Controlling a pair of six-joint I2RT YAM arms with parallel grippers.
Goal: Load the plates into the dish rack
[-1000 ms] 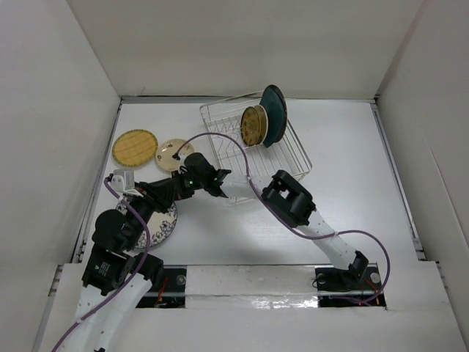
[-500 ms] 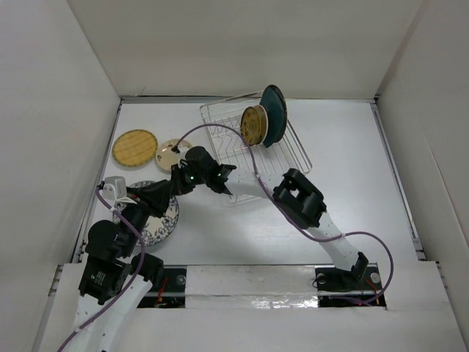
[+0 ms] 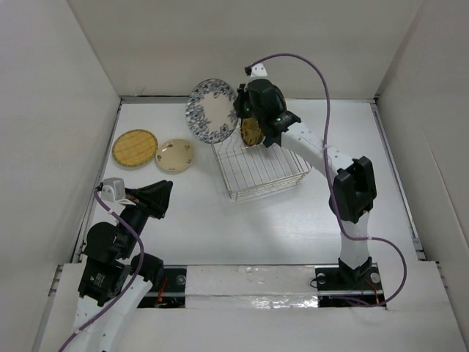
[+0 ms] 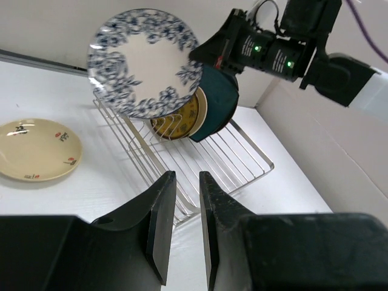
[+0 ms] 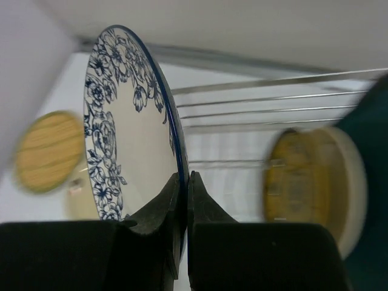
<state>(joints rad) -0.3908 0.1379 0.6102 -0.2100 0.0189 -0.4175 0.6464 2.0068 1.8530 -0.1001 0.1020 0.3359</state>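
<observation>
My right gripper (image 3: 239, 114) is shut on the rim of the white plate with blue pattern (image 3: 211, 111) and holds it on edge in the air above the far left corner of the dish rack (image 3: 264, 170). The wrist view shows the fingers pinching the plate (image 5: 121, 121) at the gripper (image 5: 183, 182). A gold plate (image 3: 251, 132) and a dark teal plate (image 4: 218, 103) stand upright in the rack (image 4: 242, 159). A yellow woven plate (image 3: 135, 147) and a cream plate (image 3: 174, 155) lie flat on the table to the left. My left gripper (image 3: 163, 192) is empty, jaws slightly apart (image 4: 187, 182).
White walls enclose the table on the left, back and right. The rack's near half holds bare wires (image 3: 256, 180). A purple cable (image 3: 308, 62) loops above the right arm. The cream plate also shows in the left wrist view (image 4: 36, 157).
The right gripper lifted the blue-patterned plate from the table's near left up to above the rack's far left corner. The left arm barely moved.
</observation>
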